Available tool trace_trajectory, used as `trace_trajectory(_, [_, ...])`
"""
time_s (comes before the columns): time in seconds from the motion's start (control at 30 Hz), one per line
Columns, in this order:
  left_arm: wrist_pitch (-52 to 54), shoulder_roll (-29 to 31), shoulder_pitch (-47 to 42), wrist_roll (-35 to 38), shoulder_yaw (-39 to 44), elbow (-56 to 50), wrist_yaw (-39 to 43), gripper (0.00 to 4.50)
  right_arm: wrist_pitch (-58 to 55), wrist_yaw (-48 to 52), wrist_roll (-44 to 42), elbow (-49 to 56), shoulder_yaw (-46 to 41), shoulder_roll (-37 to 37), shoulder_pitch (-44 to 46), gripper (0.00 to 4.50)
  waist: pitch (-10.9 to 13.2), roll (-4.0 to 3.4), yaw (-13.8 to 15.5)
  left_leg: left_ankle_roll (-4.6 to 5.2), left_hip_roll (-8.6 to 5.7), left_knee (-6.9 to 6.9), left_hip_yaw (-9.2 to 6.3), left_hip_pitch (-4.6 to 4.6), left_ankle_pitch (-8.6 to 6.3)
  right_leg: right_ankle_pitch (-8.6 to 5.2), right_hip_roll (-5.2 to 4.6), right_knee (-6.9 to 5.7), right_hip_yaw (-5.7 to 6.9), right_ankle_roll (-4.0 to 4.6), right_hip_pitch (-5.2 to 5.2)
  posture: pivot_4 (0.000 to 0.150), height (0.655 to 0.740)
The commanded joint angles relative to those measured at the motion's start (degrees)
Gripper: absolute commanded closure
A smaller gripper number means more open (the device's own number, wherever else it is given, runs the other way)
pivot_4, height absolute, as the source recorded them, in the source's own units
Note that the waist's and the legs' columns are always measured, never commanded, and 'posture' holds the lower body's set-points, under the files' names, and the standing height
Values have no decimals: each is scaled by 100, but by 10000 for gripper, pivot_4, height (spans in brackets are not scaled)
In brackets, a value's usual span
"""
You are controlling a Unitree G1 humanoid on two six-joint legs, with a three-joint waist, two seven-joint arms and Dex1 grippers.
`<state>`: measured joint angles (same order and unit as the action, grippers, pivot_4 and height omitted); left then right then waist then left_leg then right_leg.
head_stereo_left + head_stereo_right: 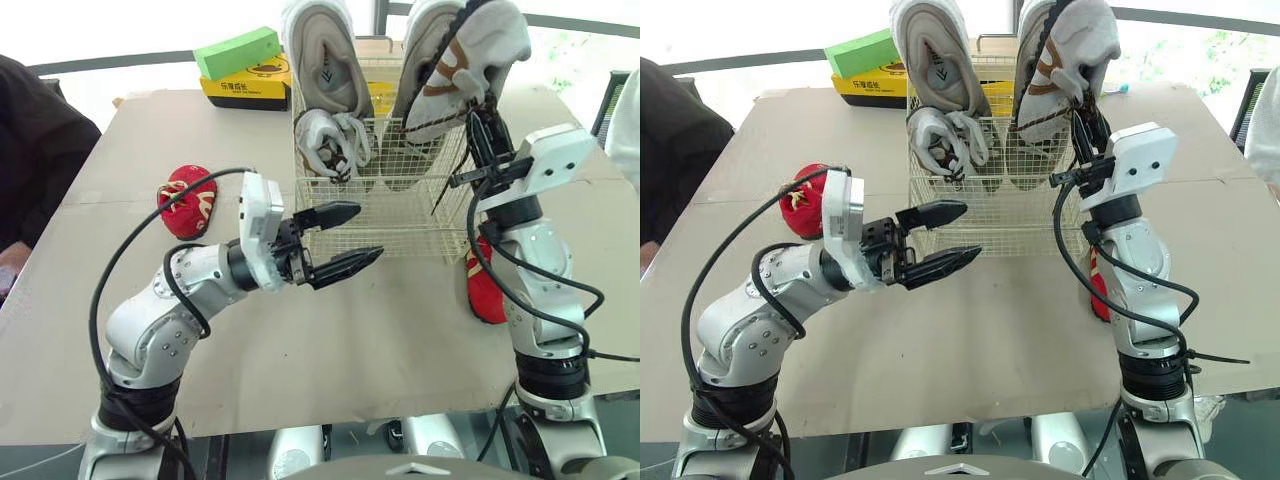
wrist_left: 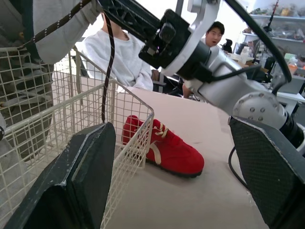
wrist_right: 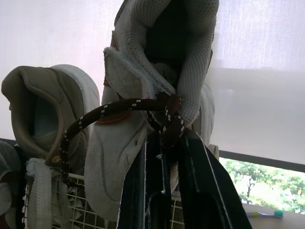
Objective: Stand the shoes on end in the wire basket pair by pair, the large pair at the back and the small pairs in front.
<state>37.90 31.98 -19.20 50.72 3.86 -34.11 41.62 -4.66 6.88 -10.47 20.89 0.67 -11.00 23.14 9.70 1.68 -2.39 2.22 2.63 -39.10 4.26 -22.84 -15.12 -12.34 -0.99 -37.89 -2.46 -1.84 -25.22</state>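
My right claw (image 3: 164, 139) is clenched on a small white-and-brown mesh sneaker (image 1: 468, 50), held up at the back right of the white wire basket (image 1: 400, 236) near the table's (image 1: 350, 340) far edge. My left claw (image 1: 368, 232) hangs released at the basket's front. A small red shoe (image 1: 188, 200) lies toward the left edge.

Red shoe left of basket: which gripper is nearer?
Left. The left gripper is open before the basket, right of the red shoe; the right gripper, farther right, grips a small white shoe.
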Motion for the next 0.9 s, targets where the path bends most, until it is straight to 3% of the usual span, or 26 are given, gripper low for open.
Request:
trace_trajectory(0.03, [465,40,-439,668,95,-782,-856,3874,-73,125,48,44,-30,-49,-214,44710,0,0,-2,0,0,0,0,-1,0,0,0,0,0,0,0,1500,7400])
trace_trajectory(0.4, [806,188,-570,1627,295,-1065,-2277,3874,-547,482,33,579,-51,-276,-1020,44710,-1,1,-11,0,0,0,4,17,0,-4,2,-1,-5,-5,11,1500,7400])
trace_trajectory(0.57, [399,548,291,1020,551,-622,-1390,3874,-889,676,-51,736,-144,-425,-981,44710,0,-1,-1,-1,-1,7,3,14,0,-2,3,1,-2,0,6,1500,7400])
trace_trajectory(0.9, [-272,746,855,286,641,-136,-316,3874,-1916,832,-466,1381,-111,-569,-784,44710,2,1,38,-1,-2,17,4,-6,-1,-2,-9,20,1,2,-2,1500,7400])
